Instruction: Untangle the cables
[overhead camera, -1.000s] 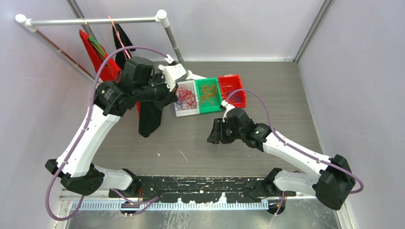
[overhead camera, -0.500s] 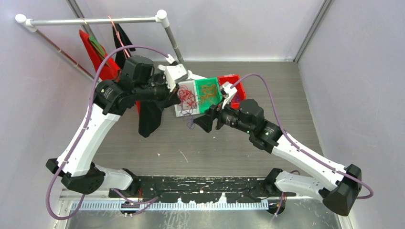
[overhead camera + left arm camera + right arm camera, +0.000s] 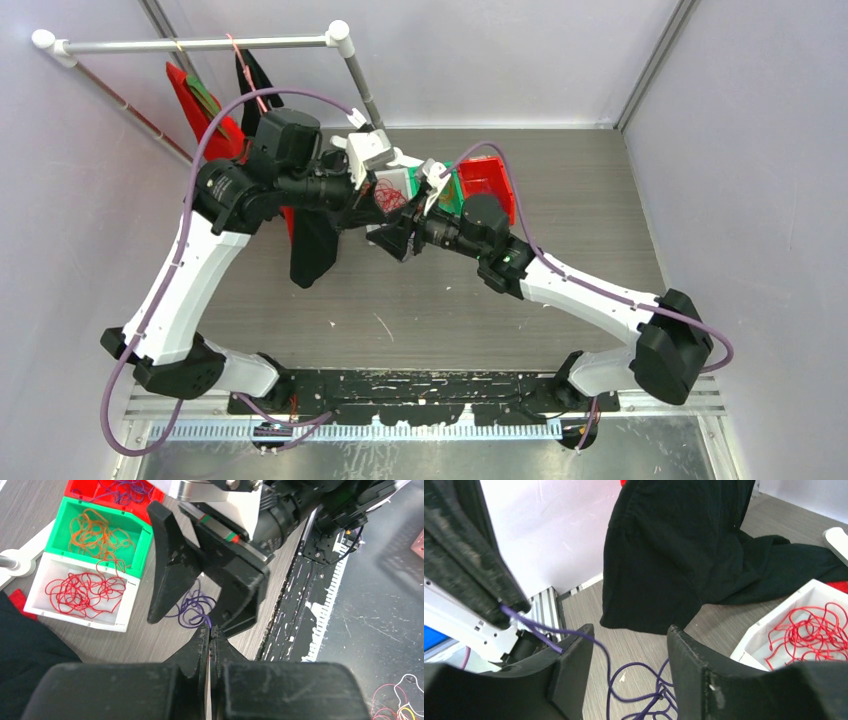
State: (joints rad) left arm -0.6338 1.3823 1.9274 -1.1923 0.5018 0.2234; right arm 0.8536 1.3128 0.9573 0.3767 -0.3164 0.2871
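Since a second ago the right gripper [image 3: 194,624] has swung left from the open table in front of the bins and now meets the left gripper [image 3: 209,647] tip to tip; the left gripper has hardly shifted. Three open plastic bins stand in a row, touching: white bin [image 3: 131,592] holds a loose tangle of red cables [image 3: 85,592], green bin [image 3: 145,545] holds orange cables [image 3: 97,530], red bin [image 3: 75,487] holds purple cables [image 3: 125,487]. One more purple cable [image 3: 202,601] hangs from the left gripper's fingertips, a small looped clump in the air above the grey wood-grain table [image 3: 150,640]. Left gripper fully closed, pinching one strand of that clump. Right gripper jaws well apart, straddling the same strand, gripping nothing. Black cloth [image 3: 674,555] lies draped beside the white bin
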